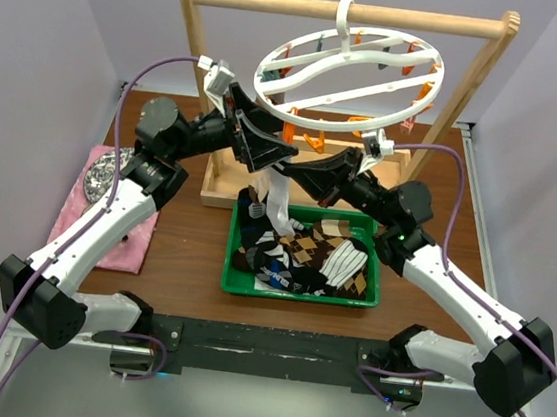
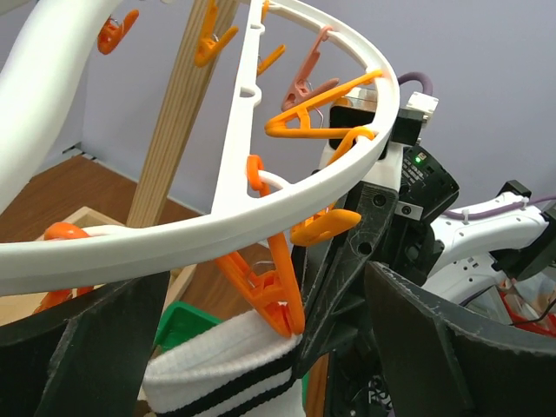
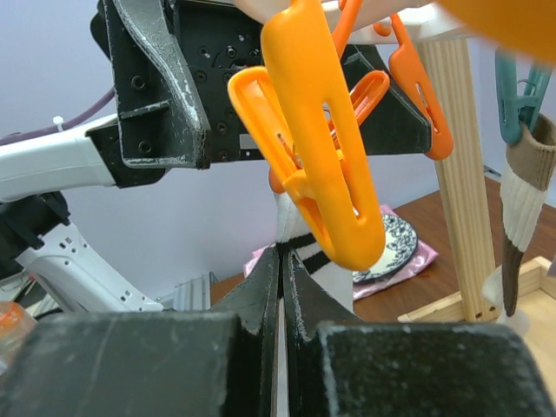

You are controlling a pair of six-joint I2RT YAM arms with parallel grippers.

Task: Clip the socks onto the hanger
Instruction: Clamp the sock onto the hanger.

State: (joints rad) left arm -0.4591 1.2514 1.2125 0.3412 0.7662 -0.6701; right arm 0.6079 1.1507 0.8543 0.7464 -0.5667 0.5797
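Left gripper [image 2: 252, 347] is released, its fingers wide on either side of the striped sock [image 2: 217, 369], which hangs from an orange peg [image 2: 274, 300] just above. Right gripper [image 3: 280, 287] is clenched close by. This sock seems clipped. Next, withdraw downward without snagging the hanger [image 2: 174, 239].

A robotics lab cell: plain pale walls [image 1: 36, 40] box in a wooden table [image 1: 193, 249] with 2 white cabled arms [image 1: 106, 224]

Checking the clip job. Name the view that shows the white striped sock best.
Left wrist view: the striped sock fills the bottom, its cuff close up, with an orange peg at its top edge. The top view shows the sock small, hanging under the hanger. The right wrist view shows only a partly hidden sliver.
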